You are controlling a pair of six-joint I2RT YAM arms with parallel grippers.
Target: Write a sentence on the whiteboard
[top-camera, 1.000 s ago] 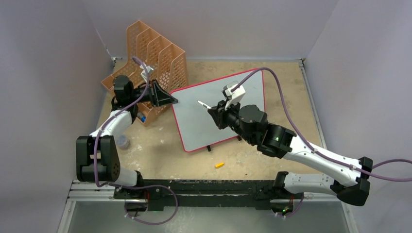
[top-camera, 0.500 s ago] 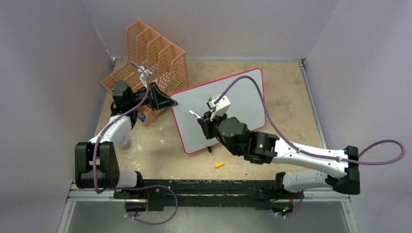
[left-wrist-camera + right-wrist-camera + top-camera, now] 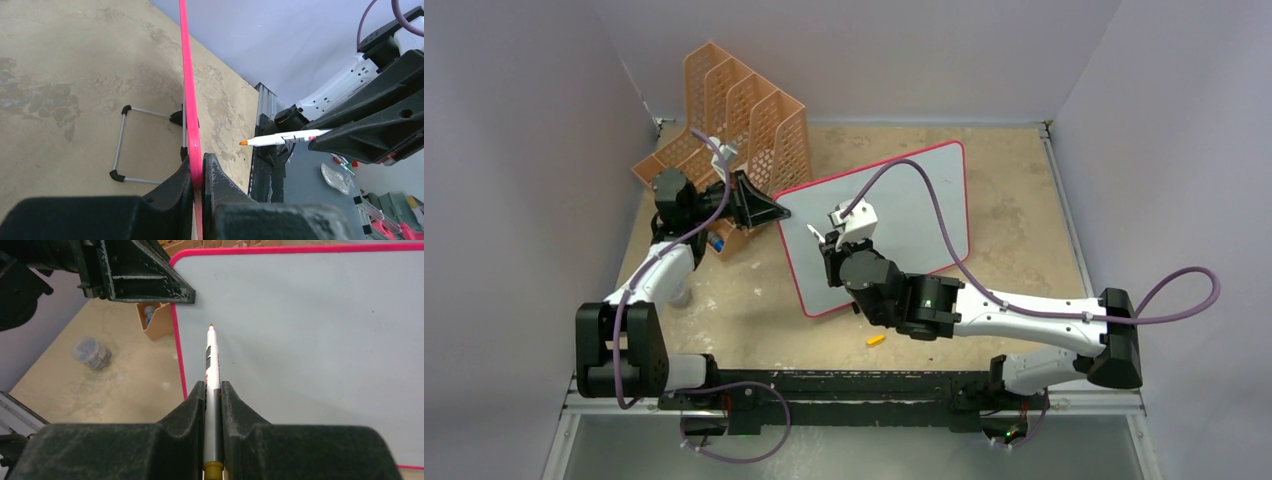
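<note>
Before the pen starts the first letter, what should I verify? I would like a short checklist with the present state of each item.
1. Left fingers clamped on the whiteboard frame: ok.
2. Right fingers shut on the marker: ok.
3. Marker tip uncapped, orange: ok.
4. Tip touching the board: not ok, a gap shows in the left wrist view.
5. Writing area near the tip blank: ok.
6. Wire stand steady under writing pressure: cannot tell.
</note>
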